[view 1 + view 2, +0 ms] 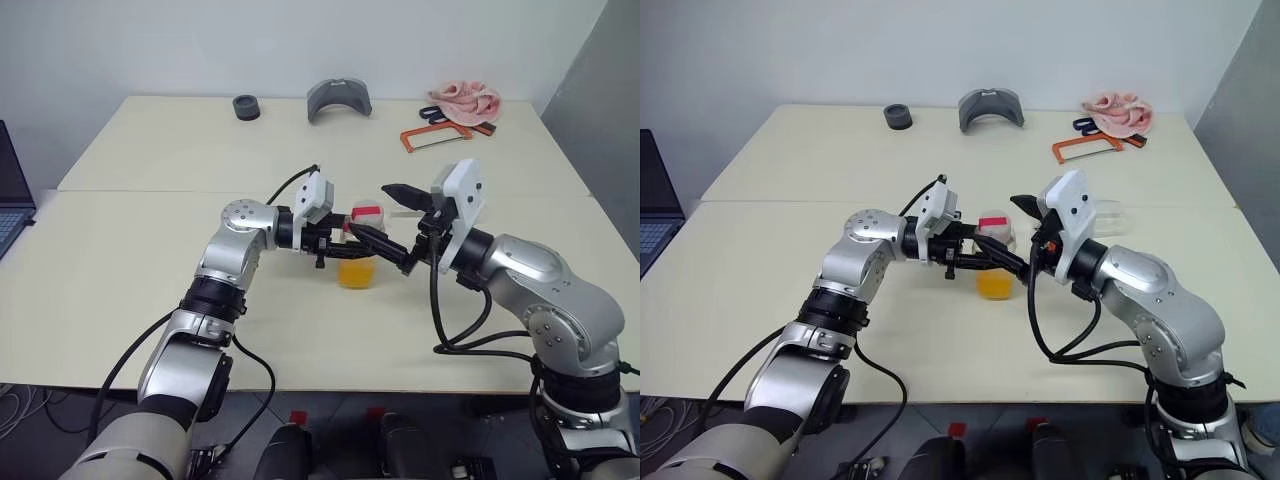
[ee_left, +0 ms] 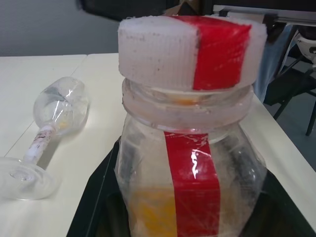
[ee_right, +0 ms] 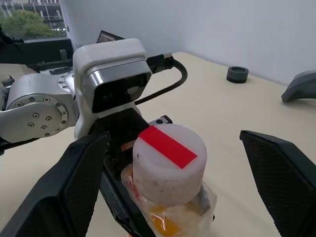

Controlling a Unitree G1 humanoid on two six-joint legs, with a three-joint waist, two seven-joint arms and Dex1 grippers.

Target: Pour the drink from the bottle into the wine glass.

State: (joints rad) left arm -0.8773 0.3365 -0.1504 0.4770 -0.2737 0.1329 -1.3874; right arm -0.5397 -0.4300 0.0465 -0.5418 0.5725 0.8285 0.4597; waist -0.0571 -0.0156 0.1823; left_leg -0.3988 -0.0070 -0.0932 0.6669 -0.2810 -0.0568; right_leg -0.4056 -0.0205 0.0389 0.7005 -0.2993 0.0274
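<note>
Two cream tables pushed together, seam between, against plain white wall; grey panel at right; laptop corner at left edge; dark floor below table front; even indoor light

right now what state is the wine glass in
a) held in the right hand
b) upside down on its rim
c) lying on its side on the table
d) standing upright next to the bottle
c: the left wrist view shows the wine glass lying on its side on the table, bowl and foot both resting on the surface, behind the bottle that the left hand holds.
</note>
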